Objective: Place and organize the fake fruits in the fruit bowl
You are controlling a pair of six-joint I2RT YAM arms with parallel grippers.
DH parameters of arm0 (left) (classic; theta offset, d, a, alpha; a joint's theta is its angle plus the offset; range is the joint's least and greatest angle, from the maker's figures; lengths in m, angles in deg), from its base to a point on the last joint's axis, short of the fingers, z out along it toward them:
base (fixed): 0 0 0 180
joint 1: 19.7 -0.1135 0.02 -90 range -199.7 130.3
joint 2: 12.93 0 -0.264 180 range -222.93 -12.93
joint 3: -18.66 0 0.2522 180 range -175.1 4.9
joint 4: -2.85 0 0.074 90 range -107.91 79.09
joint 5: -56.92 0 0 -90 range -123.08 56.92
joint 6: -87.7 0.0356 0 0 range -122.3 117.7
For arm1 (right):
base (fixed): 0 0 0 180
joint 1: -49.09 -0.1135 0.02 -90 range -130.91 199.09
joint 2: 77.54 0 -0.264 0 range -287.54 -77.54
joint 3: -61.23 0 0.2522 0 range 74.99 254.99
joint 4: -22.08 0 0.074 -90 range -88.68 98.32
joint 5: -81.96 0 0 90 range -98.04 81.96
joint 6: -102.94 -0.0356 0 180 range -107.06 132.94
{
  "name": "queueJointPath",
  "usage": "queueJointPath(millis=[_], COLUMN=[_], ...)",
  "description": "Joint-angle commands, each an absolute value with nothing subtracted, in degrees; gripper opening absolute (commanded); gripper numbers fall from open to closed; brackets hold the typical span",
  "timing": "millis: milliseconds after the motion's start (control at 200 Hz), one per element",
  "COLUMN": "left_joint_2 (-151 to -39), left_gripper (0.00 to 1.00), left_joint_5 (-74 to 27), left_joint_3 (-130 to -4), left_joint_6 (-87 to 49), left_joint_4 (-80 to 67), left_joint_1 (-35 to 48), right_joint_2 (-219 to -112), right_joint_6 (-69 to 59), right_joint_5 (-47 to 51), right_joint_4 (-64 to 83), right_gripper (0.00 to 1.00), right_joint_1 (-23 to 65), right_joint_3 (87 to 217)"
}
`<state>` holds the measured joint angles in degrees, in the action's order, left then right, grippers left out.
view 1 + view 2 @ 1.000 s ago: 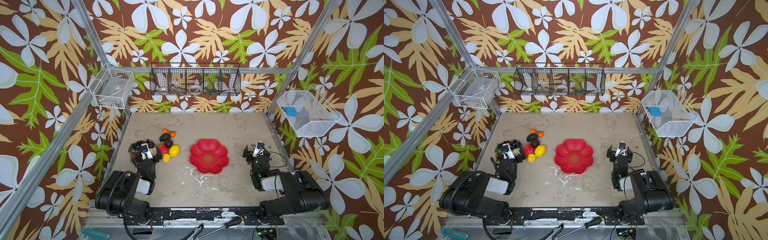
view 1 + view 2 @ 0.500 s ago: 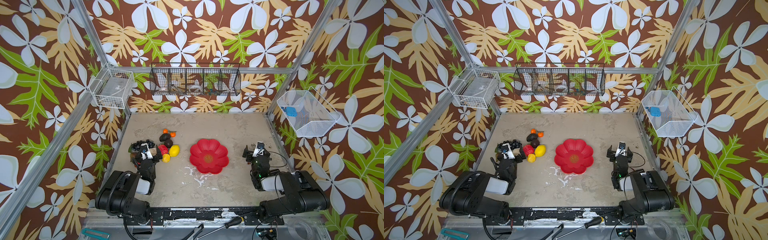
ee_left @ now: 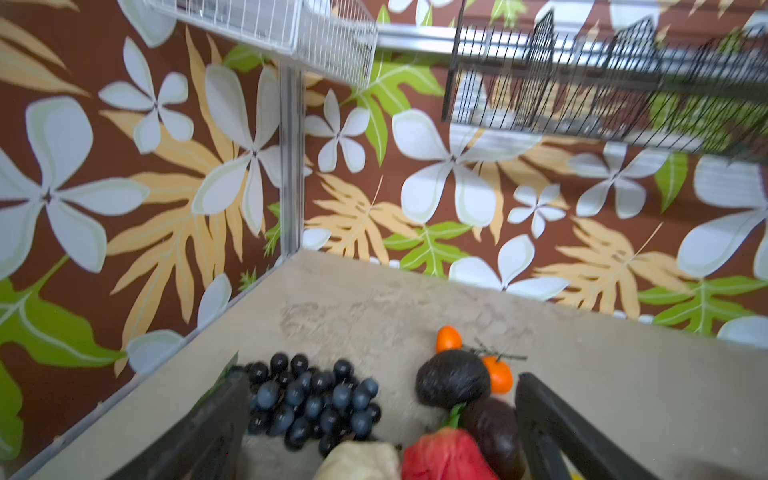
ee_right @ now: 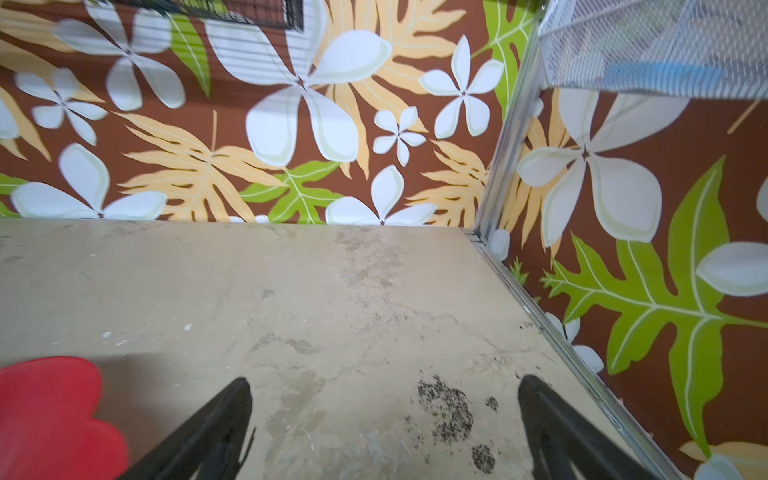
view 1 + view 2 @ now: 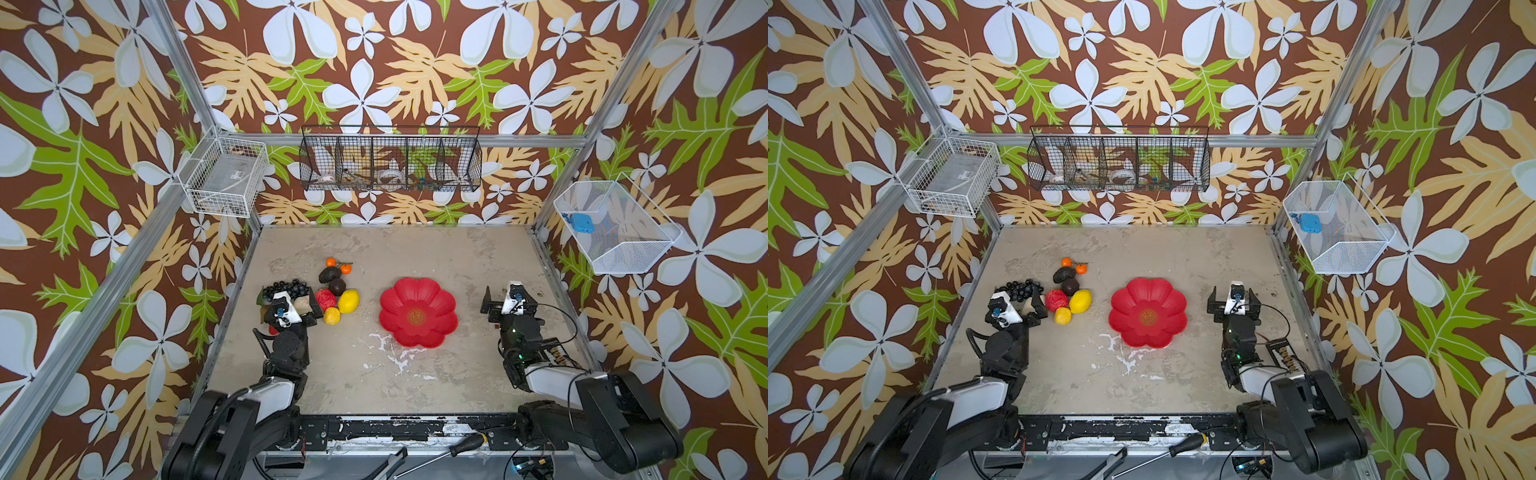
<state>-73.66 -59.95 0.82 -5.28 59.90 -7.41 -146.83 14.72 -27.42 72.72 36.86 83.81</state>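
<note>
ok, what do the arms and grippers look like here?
Left arm and right arm: black links, white forearm shells, loose black cables; green lights on the right. Left gripper and right gripper: black parallel fingers, white camera housing with a blue spot.

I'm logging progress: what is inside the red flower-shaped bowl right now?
No fruit: the red fruit bowl is bare inside, showing only its gold centre. Nothing covers it in both top views. The larger lemon and the grape bunch lie on the table to its left.

No legible text; the gold mark [image 5: 417, 316] in the fruit bowl [image 5: 395, 301] is unreadable.
</note>
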Motion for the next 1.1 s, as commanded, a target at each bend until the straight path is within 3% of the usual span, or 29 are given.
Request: queueJointPath(millis=[0, 220, 360, 510, 611, 776, 1096], left_joint_2=[-65.2, -53.5, -53.3, -53.0, -48.6, -47.1, -60.9], left_gripper=[1.00, 1.00, 1.00, 1.00, 1.00, 1.00, 1.00], left_joint_5=[-63.3, -63.9, -61.2, -56.2, -51.7, -46.8, -55.7], left_joint_3=[-2.9, -9.4, -19.9, -24.8, -20.3, -16.7, -23.5], left_joint_6=[-12.4, -29.2, -45.5, -49.7, -47.1, -47.5, -46.2], left_joint_4=[43.3, 26.0, 2.6, -13.2, -13.0, -12.4, -22.1], left_joint_1=[-6.6, -0.6, -0.6, -0.6, -1.1, -1.3, -1.2], right_joint_2=[-140.0, -124.1, -117.1, -115.4, -115.0, -112.9, -114.3], right_joint_6=[15.5, 7.8, -1.7, -4.7, -15.8, -16.2, -14.8], right_joint_5=[-28.5, -15.2, -15.4, -14.3, -20.5, -14.0, -6.6], right_joint_4=[66.7, 49.3, 36.6, 17.0, 8.4, 10.5, 7.5], right_gripper=[1.00, 1.00, 1.00, 1.00, 1.00, 1.00, 1.00], right_joint_1=[35.6, 35.6, 35.6, 35.6, 35.7, 35.7, 35.7], right_joint_3=[84.1, 91.2, 97.4, 106.9, 107.6, 103.0, 101.6])
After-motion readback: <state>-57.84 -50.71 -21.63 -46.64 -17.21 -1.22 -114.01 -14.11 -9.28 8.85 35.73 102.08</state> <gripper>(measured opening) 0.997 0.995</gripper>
